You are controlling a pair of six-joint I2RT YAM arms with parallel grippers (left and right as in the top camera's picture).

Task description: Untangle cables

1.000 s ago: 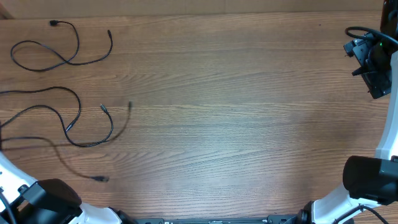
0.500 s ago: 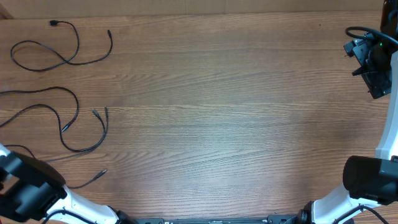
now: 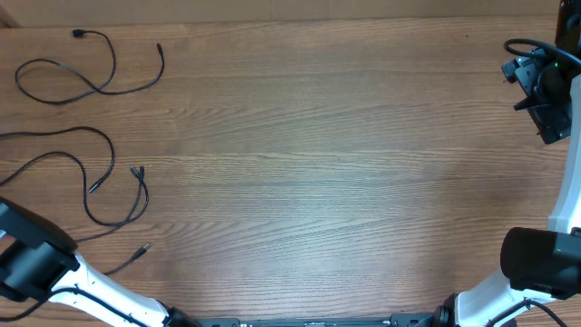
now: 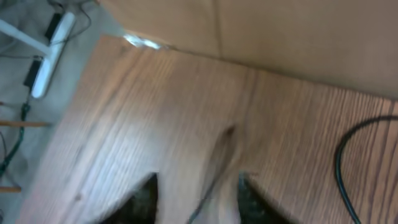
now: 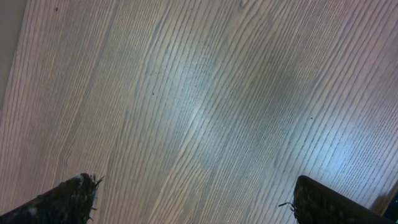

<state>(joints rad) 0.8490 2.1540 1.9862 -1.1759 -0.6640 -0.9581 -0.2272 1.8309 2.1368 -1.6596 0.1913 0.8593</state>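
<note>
Lying at about ten o'clock on the bench [image 3: 318, 182], one cable [image 3: 78, 34] is curling in a loose loop on its own, with both its ends towards twelve. Just below it, at nine o'clock, more cables [image 3: 136, 171] are sprawling together. One is arching in from the bench's edge and dropping to a plug. Another is swinging round in a U beneath it, and the strands are crossing each other there. A loose end [image 3: 142, 247] is poking out at eight o'clock, its cord running back under the left arm [image 3: 36, 263], which is reaching in from the seven o'clock corner.

The wrist camera on that arm is giving a blurred picture. In it the left gripper [image 4: 198, 199] is holding its jaws partly apart, with a thin cord running up through the gap. I cannot tell whether either finger is touching it. Off at three o'clock in that same view, another black cord [image 4: 339, 162] is curving across the wood.

The right arm [image 3: 545, 91] is hanging over the bench's two o'clock edge, well apart from every cable. The right gripper [image 5: 196, 202] is standing wide, with only bare bench grain showing between its fingers.
</note>
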